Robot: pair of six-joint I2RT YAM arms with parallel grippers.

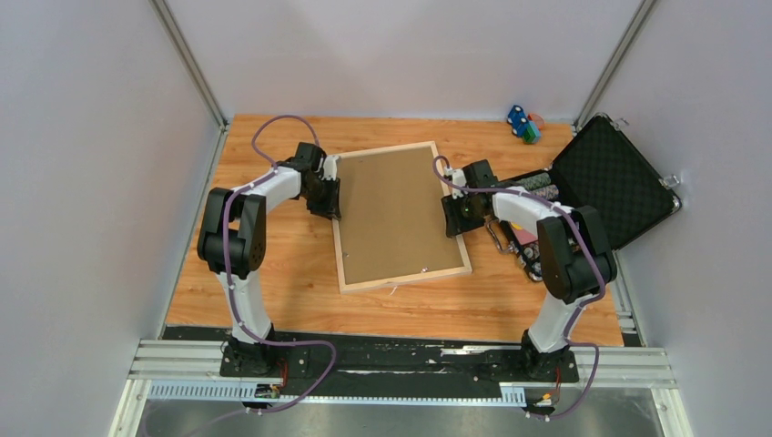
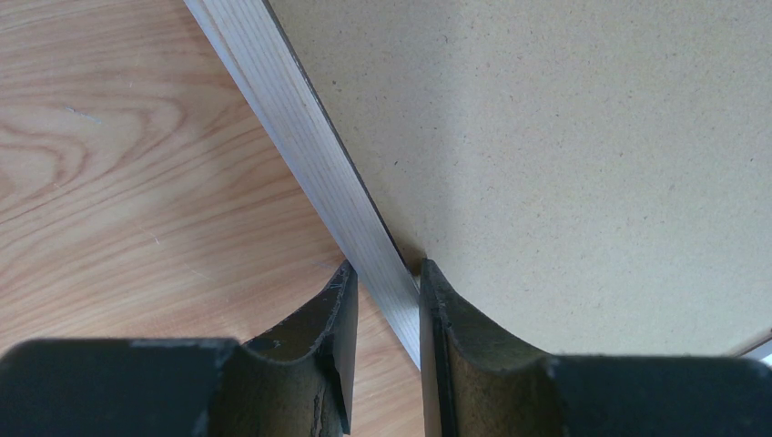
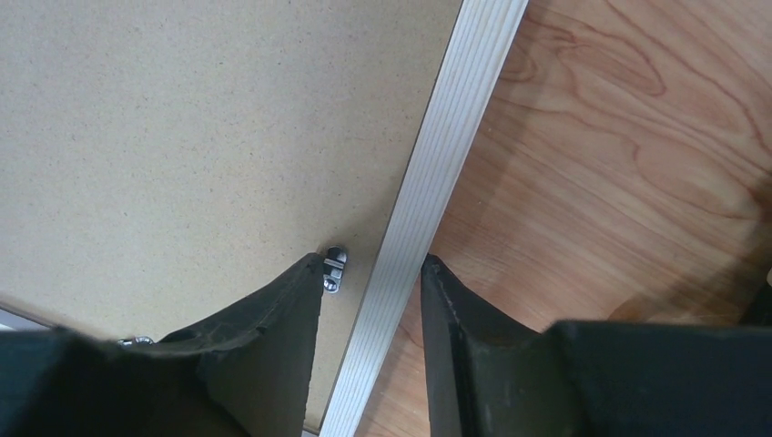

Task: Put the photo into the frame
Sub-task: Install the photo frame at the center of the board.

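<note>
**newbie:** how many frames, and where?
**benchguy:** one frame (image 1: 407, 279), back up, middle of the table (image 1: 273, 273), one brown backing board (image 1: 391, 209) inside. left gripper (image 2: 387, 278) pinches its left rail (snug), right gripper (image 3: 373, 266) straddles the right rail, unclamped.

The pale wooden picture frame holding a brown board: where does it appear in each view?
Top external: pale wooden frame lies at picture centre, slightly tilted.
Left wrist: its rail runs diagonally, top left to bottom centre.
Right wrist: its rail runs steeply near the centre.
Shared landmark: the brown backing board inside it.

White-and-black arms (image 1: 273, 187) carry purple cables (image 1: 275, 123), black bases (image 1: 248, 360) and matte black jaws.
</note>
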